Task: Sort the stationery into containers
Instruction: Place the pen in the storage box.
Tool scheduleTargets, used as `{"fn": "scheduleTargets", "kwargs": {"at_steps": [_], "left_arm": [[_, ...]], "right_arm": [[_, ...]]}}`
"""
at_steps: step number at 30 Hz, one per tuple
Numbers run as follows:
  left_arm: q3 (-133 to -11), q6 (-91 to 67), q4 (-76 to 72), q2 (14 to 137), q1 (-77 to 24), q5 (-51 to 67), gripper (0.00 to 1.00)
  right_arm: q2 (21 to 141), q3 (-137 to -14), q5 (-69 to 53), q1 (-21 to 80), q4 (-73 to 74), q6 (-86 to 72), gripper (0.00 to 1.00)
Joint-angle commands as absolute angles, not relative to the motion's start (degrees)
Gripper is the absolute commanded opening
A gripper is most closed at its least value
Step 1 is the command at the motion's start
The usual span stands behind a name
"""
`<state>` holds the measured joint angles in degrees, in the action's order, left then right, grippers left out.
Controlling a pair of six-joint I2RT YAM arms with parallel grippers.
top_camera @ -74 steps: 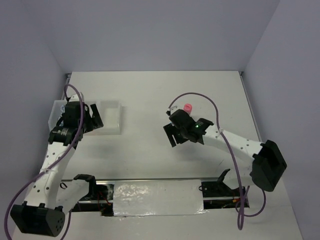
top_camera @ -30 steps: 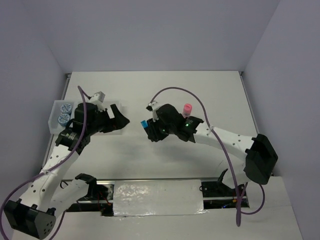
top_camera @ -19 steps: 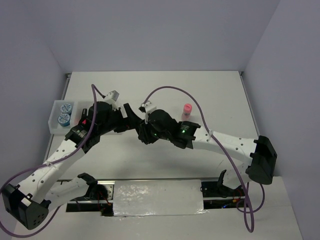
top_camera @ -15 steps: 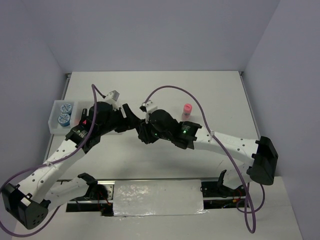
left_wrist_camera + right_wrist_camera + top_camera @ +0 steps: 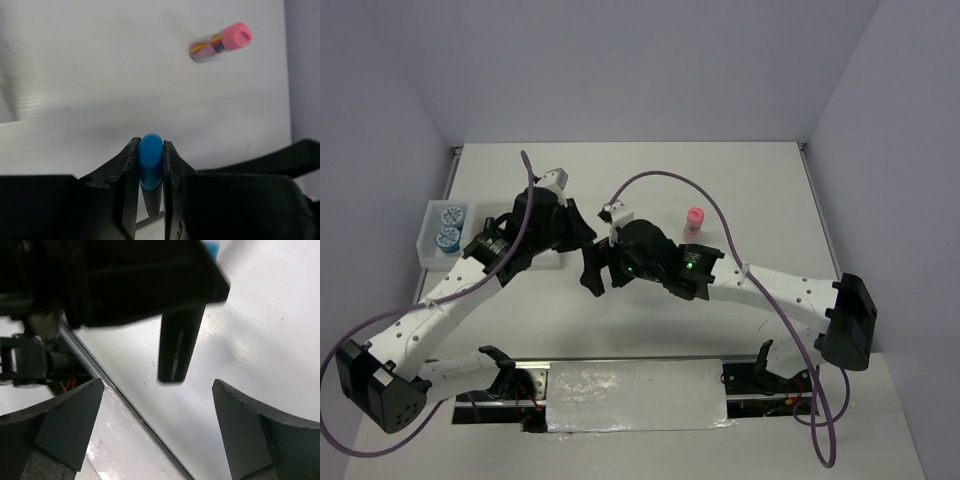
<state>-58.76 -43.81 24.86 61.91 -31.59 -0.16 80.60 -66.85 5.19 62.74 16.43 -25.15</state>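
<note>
At mid-tabletop (image 5: 650,170), where both arms meet: left claw (image 5: 150,150), clamped on a blue-tipped black marker (image 5: 150,160), blue end pointing out past the fingertips and lifted clear of the surface. Right claw (image 5: 160,415), fingers spread wide apart, gripping nothing; the marker's black barrel hangs in the gap between them without touching either. Pink-capped clear tube (image 5: 694,220), on the tabletop just behind the right arm, apart from both arms. White tray (image 5: 425,245), at the left edge: two blue-and-white tape rolls (image 5: 451,215) sit together in its leftmost compartment; the rest is hidden by the left arm.
</note>
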Motion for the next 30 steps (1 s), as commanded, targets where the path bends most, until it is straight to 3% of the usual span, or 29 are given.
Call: {"fn": "scheduleTargets", "kwargs": {"at_steps": [1,7,10,21,30], "left_arm": [[-66.17,-35.88,34.78,65.12,-31.46,-15.67,0.00],[-78.21,-31.55,52.77,77.24,-29.45,-47.57,0.00],[-83.75,-33.92,59.47,84.80,-22.88,-55.34,0.00],[-90.79,-26.37,54.59,100.45,-6.07,-51.16,0.01],[-90.71,-28.21,48.62,106.00,-4.13,-53.00,0.17]], "right_arm": [[78.41,-66.37,6.05,62.14,14.32,-26.28,1.00],[70.94,-59.34,9.85,58.72,16.09,-26.54,1.00],[63.92,-53.46,8.44,56.00,15.12,-25.85,1.00],[54.76,-47.55,8.18,53.70,17.40,-20.83,1.00],[51.16,-47.37,4.57,53.09,16.79,-17.84,1.00]]}}
